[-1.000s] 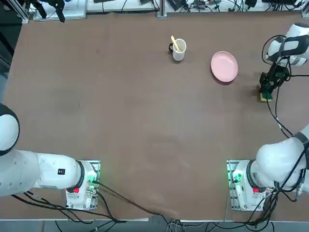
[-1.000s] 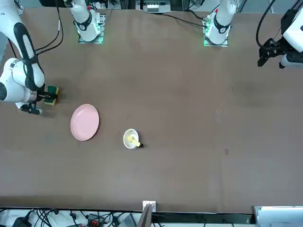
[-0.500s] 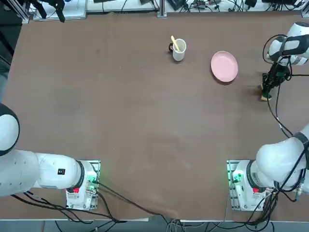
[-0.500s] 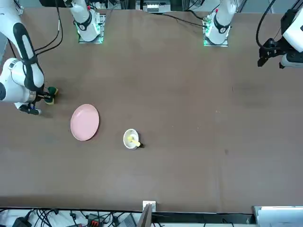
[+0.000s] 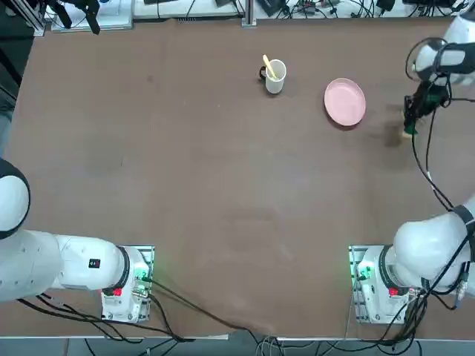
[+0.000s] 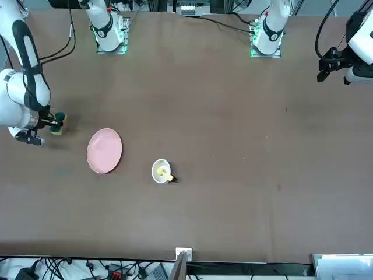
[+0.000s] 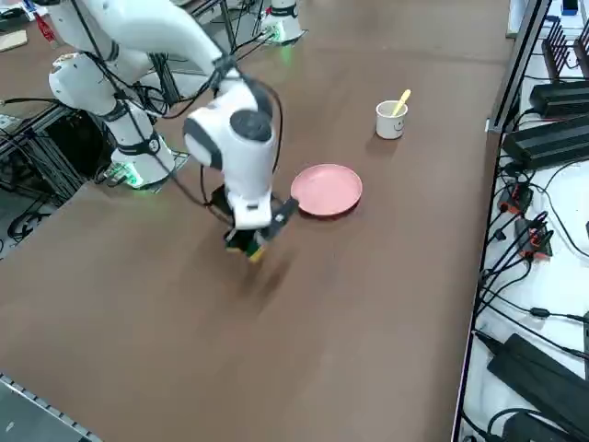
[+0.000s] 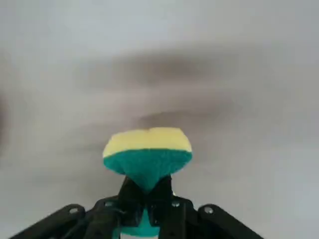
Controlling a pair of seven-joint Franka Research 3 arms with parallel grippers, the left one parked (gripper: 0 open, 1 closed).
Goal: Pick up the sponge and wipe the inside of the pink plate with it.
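The sponge (image 8: 147, 154), dark green over yellow, is squeezed into a wedge between my right gripper's fingers. My right gripper (image 5: 410, 129) is shut on it and holds it above the table, with its shadow on the brown top below. In the front view the sponge (image 6: 57, 122) hangs to the left of the pink plate (image 6: 104, 150). The pink plate (image 5: 344, 101) lies flat on the table, to the left of the gripper in the top view and apart from it. From the right side, the sponge (image 7: 247, 247) hangs under the wrist, nearer the camera than the plate (image 7: 326, 190).
A white mug (image 5: 274, 76) with a yellow stick in it stands to the left of the plate in the top view. The table's right edge runs close beside the gripper. Cables and power strips lie beyond the table's far edge.
The fingers closed on the sponge, which lay on the table a second ago. The gripper then rose with it and moved a little away from the arm's base.
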